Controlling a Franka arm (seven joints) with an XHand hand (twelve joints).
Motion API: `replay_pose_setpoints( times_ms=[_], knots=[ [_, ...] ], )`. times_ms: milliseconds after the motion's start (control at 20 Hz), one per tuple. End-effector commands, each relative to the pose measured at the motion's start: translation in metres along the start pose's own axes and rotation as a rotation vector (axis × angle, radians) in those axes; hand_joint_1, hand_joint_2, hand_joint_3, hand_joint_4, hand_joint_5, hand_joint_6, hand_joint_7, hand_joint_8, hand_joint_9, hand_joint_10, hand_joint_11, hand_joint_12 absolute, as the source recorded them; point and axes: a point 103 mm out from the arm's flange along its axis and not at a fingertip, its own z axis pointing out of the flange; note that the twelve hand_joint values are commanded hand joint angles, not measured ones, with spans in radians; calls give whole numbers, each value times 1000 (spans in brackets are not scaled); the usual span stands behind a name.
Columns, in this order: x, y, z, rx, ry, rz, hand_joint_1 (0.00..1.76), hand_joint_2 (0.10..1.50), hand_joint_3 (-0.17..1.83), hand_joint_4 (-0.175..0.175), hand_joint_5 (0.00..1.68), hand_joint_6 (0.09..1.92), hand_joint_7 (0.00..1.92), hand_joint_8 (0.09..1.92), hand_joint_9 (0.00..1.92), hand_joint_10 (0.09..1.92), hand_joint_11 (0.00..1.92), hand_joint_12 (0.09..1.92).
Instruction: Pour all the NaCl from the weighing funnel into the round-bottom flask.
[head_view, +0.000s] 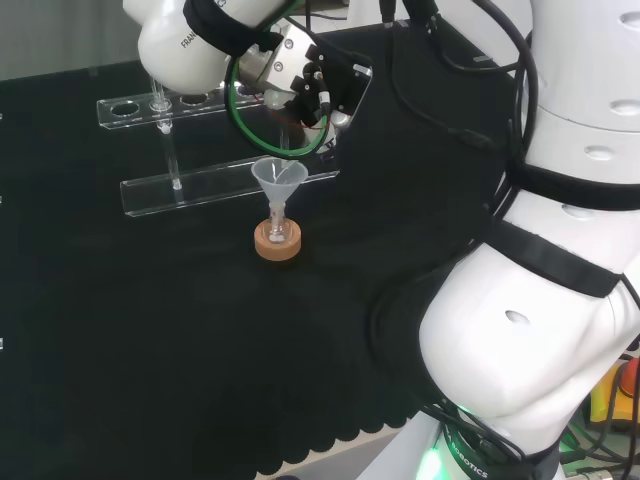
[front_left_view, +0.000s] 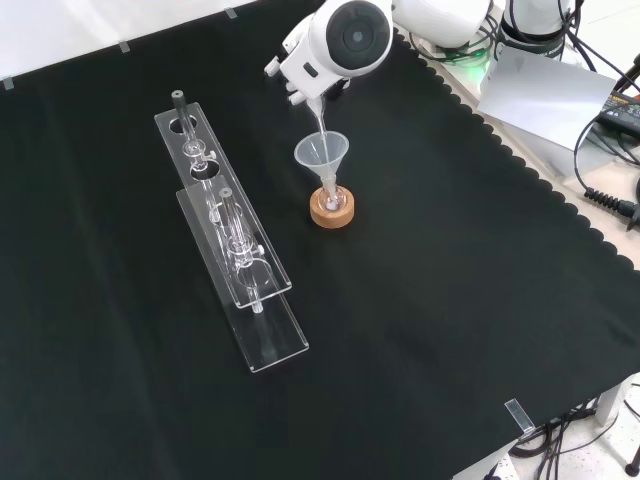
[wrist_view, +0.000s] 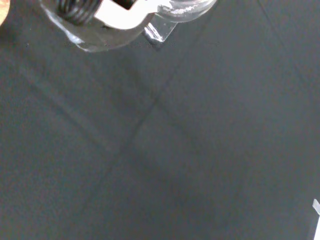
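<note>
Front view catches me mid-pour: my hand (front_left_view: 300, 75) has its fingers curled round the weighing funnel (front_left_view: 318, 115), tilted with its spout over the clear funnel (front_left_view: 321, 154) in the round-bottom flask (front_left_view: 330, 198) on its cork ring (front_left_view: 331, 210). Next, I'd judge, tip steeper to empty it.

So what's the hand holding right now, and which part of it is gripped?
The hand holds the clear weighing funnel, tipped over the funnel on the flask. Which part it grips cannot be told; the arm hides it.
</note>
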Motion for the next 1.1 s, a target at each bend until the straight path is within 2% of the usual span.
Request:
replay_pose_setpoints(
  times_ms=[50,650,750,1100],
  knots=[
    [0,-1,-2,12,-28,4,1287,1007,24,-175,1183,666,1220,641,1402,116,976,947],
    [2,-5,-3,17,-69,3,1286,1011,20,-175,1176,680,1211,656,1403,111,977,944],
    [2,-6,-5,14,-59,2,1286,1012,20,-175,1175,682,1210,658,1402,110,977,944],
    [7,-7,-9,15,-118,-6,1285,1014,19,-175,1172,687,1207,663,1402,108,977,943]
  ],
)
